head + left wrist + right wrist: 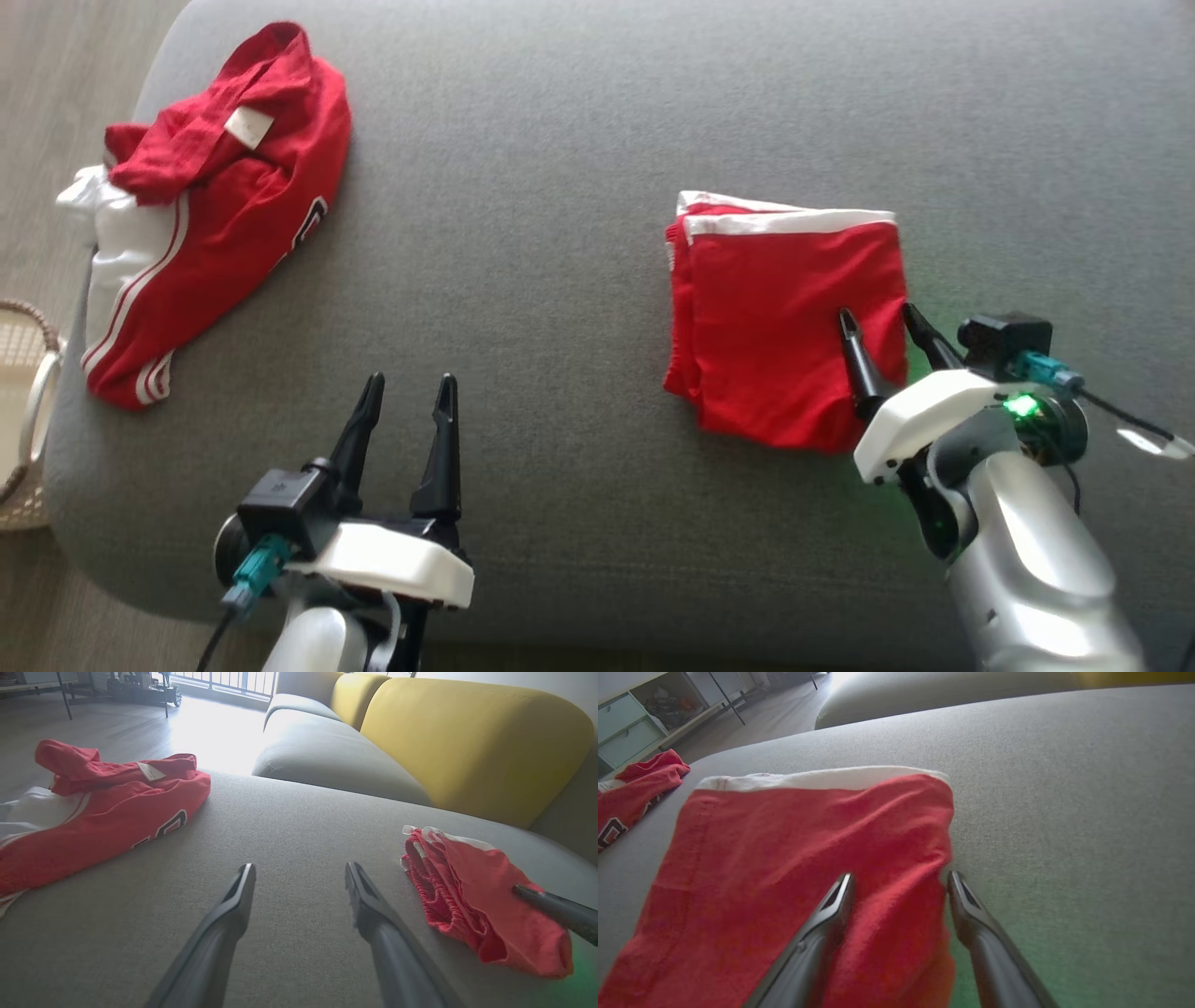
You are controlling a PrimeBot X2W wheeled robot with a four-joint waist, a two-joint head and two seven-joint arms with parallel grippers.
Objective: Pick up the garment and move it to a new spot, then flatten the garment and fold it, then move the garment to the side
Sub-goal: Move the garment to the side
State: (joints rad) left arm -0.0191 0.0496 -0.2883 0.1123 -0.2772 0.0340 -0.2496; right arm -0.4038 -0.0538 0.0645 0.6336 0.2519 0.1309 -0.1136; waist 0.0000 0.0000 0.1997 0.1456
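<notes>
The garment [775,317] is red with a white band and lies folded into a rough square on the right part of the grey cushion [560,187]. The left wrist view catches the garment [481,896] side-on, showing its stacked layers. My right gripper [878,317] is open at its right edge. In the right wrist view, the right gripper [900,878] has one finger over the red garment [784,858] and the other over bare cushion just beside it. My left gripper [411,383] is open over bare cushion near the front edge, holding nothing, as the left wrist view of it [300,867] confirms.
A crumpled red and white jersey [215,205] lies at the cushion's far left corner. A woven basket [23,411] stands on the floor beyond the left edge. A yellow sofa back [467,732] rises behind the cushion. Bare grey cushion stretches between the two garments.
</notes>
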